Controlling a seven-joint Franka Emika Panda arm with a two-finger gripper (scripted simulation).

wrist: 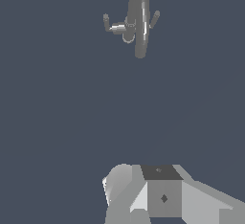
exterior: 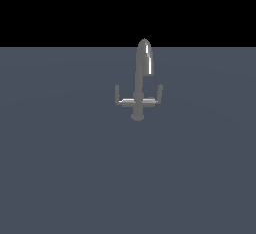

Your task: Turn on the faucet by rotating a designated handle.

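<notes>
We found the faucet (exterior: 141,78) standing alone on the grey floor (exterior: 60,168), just above the exterior view's centre, its glossy arched spout rising toward twelve o'clock. From its crossbar the handle (exterior: 119,96) reached out toward nine o'clock, upturned tip up, with the matching arm (exterior: 159,94) at three o'clock. In the wrist view we saw the gripper (wrist: 162,196) well apart from the faucet (wrist: 138,19), touching nothing; we could not tell whether its jaws were apart or together.

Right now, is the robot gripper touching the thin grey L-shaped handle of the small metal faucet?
Apart. The wrist view shows the gripper far from the handle of the faucet, with bare floor between them.
</notes>
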